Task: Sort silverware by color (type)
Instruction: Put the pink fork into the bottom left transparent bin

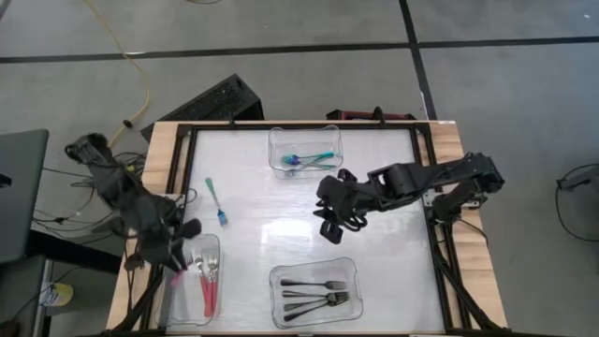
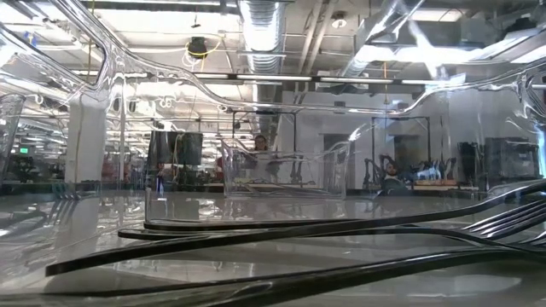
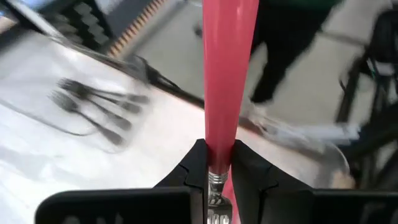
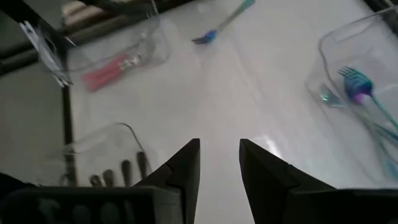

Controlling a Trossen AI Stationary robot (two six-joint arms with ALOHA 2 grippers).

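On the table (image 1: 374, 281): a white work surface with a dark frame and pale wood edges, seen from straight above; three clear bins and one loose fork lie on it.
Open room: the middle of the white surface is bare, between the far bin, the near bin and the loose fork.
Far bin (image 1: 305, 149): clear, at the far edge near the middle, holding teal-blue iridescent forks (image 1: 309, 158).
Near bin (image 1: 314, 292): clear, at the near edge, holding black forks (image 1: 316, 291) lying side by side.
Left bin (image 1: 193, 280): clear, at the near left corner, holding red-handled forks (image 1: 209, 285) with silver tines.
Left gripper (image 1: 178, 245): over the left bin's far end, clamped narrowly on a red fork (image 3: 227, 81); the wrist view shows the pink-red handle pinched between both fingers, silver neck just below.
Right gripper (image 1: 334, 217): above the bare surface right of centre, between far and near bins, its fingers (image 4: 186, 168) parted a little and holding nothing.
Loose fork (image 1: 216, 201): teal handle, blue tines, alone on the surface left of centre, near the left bin, well apart from the far bin.
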